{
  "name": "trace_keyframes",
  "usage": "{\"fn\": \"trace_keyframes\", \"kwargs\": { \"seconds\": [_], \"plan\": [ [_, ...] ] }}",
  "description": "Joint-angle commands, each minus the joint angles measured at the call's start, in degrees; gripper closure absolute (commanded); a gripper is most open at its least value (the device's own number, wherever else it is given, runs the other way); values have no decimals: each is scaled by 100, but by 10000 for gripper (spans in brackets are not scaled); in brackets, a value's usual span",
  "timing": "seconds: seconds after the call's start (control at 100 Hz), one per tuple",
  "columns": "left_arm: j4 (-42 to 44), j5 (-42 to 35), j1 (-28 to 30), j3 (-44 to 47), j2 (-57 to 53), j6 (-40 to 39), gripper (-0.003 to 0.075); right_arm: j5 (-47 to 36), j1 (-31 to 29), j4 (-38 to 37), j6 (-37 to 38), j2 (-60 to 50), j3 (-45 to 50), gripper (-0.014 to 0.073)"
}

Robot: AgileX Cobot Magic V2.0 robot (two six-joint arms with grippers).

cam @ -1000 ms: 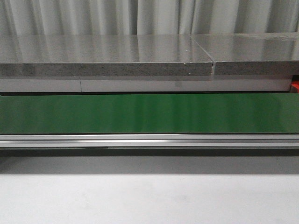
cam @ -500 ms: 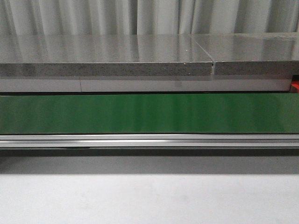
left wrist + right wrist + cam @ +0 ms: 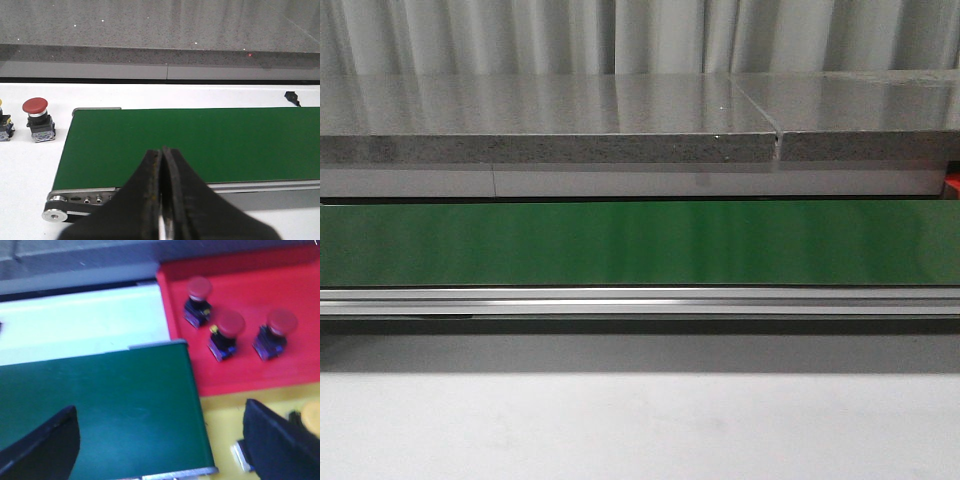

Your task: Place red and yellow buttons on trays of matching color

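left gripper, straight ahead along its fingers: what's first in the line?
Probably the bare green conveyor belt. The left gripper is shut and points over it; nothing stands on the belt there. The red button sits off to the side. Depth is unclear.

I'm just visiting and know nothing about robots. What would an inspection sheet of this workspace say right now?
Surface: green conveyor belt with no parts on it, set on a white table.
Job's things: three red buttons on the red tray; a yellow tray beside it; one red button on the table past the belt's end.
Clutter: small dark object on the table, too small to identify.
Grippers: left pincer shut, holding nothing; right pincer open, holding nothing.
Cables: nothing seen.
Surroundings: grey stone-look slab, curtain behind.
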Motion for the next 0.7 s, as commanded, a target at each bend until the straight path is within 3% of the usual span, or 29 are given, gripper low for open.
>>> {"fn": "trace_keyframes", "kwargs": {
  "seconds": [0.0,0.13,0.22,0.34,0.52,0.69],
  "plan": [
    [-104,-386,-52,-164,37,-10,739,-601,368,77,-293,-434,-27,-59],
    [-104,-386,-52,-164,37,-10,739,-881,803,77,-542,-846,257,-48],
    [-104,-386,-52,-164,37,-10,739,-1025,970,77,-557,-1048,464,22],
    [-104,-386,-52,-164,37,-10,739,-1095,1008,97,-557,-1159,634,233],
    [-104,-386,-52,-164,37,-10,739,-1127,1008,145,-557,-1159,634,666],
    [-104,-386,-52,-164,37,-10,739,-1127,1008,145,-552,-1159,634,662]
  ]
}}
